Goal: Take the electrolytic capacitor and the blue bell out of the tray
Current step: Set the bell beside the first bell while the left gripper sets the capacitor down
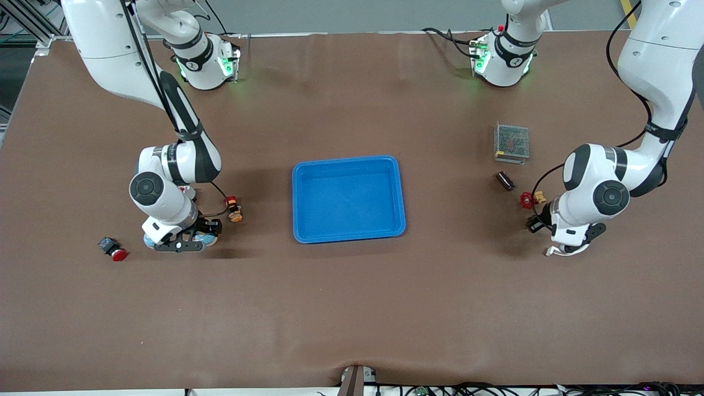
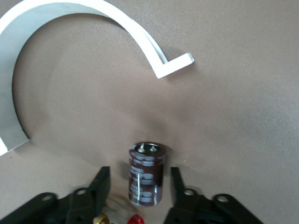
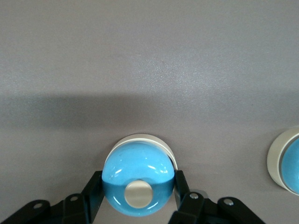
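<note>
Inspecting the table, we took the blue tray [image 1: 348, 199] at its middle as our reference. Toward the right arm's end of the table from the tray, the right gripper [image 1: 184, 240] stood low at the table surface. In the right wrist view its fingers [image 3: 95, 189] were clamped on either side of a blue bell [image 3: 138, 179] with a white base and a pale button on its dome. A second blue and white object [image 3: 286, 161] showed partly at the edge of that same view; we could not tell what it was.

Toward the left arm's end of the table from the tray, the left gripper [image 1: 542, 224] was also down near the surface. In the left wrist view a dark brown capacitor [image 2: 145, 174] sat between its fingers [image 2: 100, 185], which stood apart with a gap on each side, so nothing was gripped. A curved white strip [image 2: 84, 28] lay on the table close by.

We also noted a red-capped button [image 1: 113, 248] and a small orange part [image 1: 234, 209] on the right arm's side of the tray. On the left arm's side lay a wire-mesh box [image 1: 512, 142], a second dark capacitor [image 1: 505, 181] and a red and yellow part [image 1: 531, 198]. Neither the bell nor the capacitor was in the tray.
</note>
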Tool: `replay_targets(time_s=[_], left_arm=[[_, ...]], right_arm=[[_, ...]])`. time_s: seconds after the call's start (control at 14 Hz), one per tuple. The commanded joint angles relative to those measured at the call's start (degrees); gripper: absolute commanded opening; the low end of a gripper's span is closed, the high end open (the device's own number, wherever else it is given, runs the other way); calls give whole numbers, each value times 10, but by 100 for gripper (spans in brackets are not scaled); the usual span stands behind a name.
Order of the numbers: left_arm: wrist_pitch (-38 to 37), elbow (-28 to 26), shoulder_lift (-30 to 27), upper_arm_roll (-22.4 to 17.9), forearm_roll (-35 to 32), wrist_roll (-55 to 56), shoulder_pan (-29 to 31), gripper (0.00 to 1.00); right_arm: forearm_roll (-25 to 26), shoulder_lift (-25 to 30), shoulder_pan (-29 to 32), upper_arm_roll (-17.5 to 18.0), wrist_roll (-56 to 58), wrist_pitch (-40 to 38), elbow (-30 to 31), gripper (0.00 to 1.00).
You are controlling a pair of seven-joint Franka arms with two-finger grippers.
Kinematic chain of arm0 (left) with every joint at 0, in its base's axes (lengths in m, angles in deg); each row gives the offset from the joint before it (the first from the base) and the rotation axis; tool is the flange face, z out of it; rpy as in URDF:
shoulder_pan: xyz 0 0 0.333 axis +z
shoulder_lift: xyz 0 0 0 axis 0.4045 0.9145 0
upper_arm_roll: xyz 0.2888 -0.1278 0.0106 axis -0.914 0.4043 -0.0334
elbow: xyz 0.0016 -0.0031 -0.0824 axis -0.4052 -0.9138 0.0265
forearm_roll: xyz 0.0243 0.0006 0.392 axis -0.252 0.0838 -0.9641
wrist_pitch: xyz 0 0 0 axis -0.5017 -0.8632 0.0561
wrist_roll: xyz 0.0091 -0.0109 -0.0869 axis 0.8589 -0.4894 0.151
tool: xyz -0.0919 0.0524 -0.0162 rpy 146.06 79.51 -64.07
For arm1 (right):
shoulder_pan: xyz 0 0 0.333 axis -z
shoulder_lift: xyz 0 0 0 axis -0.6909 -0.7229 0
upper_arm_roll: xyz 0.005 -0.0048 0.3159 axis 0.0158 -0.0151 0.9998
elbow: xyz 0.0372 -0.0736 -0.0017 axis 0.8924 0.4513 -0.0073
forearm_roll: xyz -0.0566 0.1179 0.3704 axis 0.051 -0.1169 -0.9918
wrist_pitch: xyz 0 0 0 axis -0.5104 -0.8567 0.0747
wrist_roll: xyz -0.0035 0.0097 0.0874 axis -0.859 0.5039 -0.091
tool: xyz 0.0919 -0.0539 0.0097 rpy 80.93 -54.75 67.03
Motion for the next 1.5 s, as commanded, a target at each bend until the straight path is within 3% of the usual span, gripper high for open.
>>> replay_targets(time_s=[0.0,0.57,0.64,0.71,0.85,1.14,1.42], left_arm=[[4,8,4,2,-13,20,-2,97],[-30,43,-12,5,-13,17,-5,100],[-52,61,-11,6,-13,16,-6,100],[-79,79,-11,9,-13,15,-6,100],[-123,114,-12,19,-13,12,-7,100],[-208,184,-21,43,-6,-13,-4,100],[-280,231,-62,51,-4,-132,0,100]], right_arm=[[-1,7,2,4,-8,-1,9,0],[-1,6,7,4,-4,-1,5,0],[-1,6,7,4,-11,-2,5,91],[-1,7,7,4,-11,-3,5,100],[-1,13,7,3,-7,-14,3,100],[-1,47,6,4,-9,-128,-36,100],[-2,51,17,3,-1,-202,-102,100]])
